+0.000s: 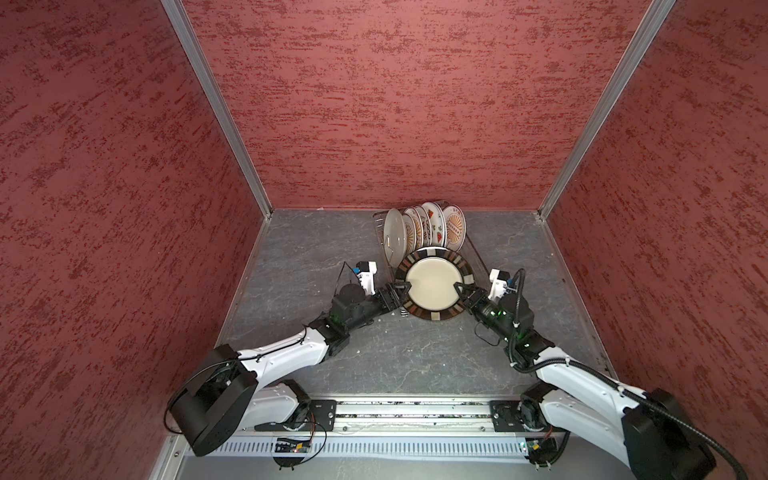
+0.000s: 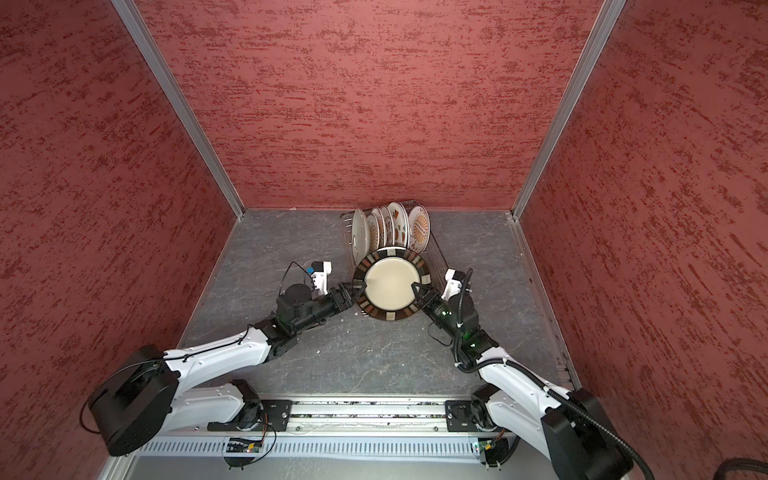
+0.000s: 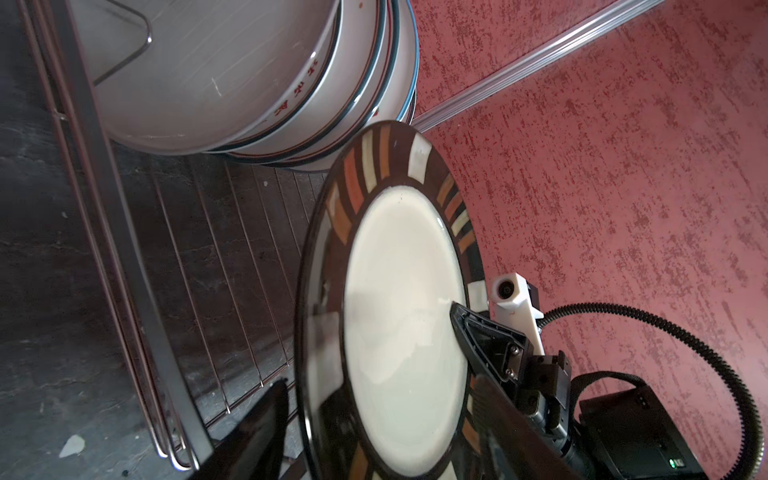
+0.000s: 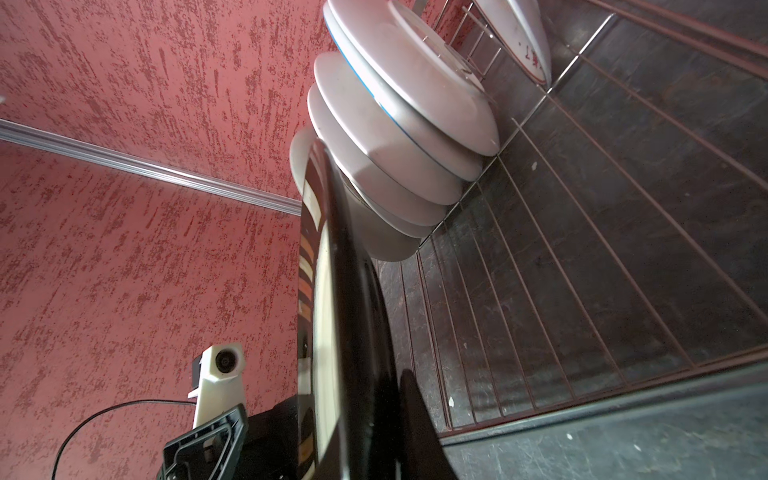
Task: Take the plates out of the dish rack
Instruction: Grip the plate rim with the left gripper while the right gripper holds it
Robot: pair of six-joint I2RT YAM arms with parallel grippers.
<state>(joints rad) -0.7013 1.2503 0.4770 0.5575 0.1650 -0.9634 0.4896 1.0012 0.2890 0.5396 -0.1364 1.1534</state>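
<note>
Two grippers flanked the striped plate point(image 1: 432, 284) over the dish rack point(image 3: 137, 249) (prob. a handover): right gripper point(image 1: 458, 286) clamped its rim, left gripper point(image 1: 406, 286) straddled opp. rim, grip unclear.

Dark-rimmed striped plate point(image 1: 432, 284) held tilted above a silver wire dish rack point(image 3: 232, 249).
Its cream centre faces up, over the rack's near end. Several white patterned plates point(image 1: 434, 226) stand on edge at the far end.
</note>
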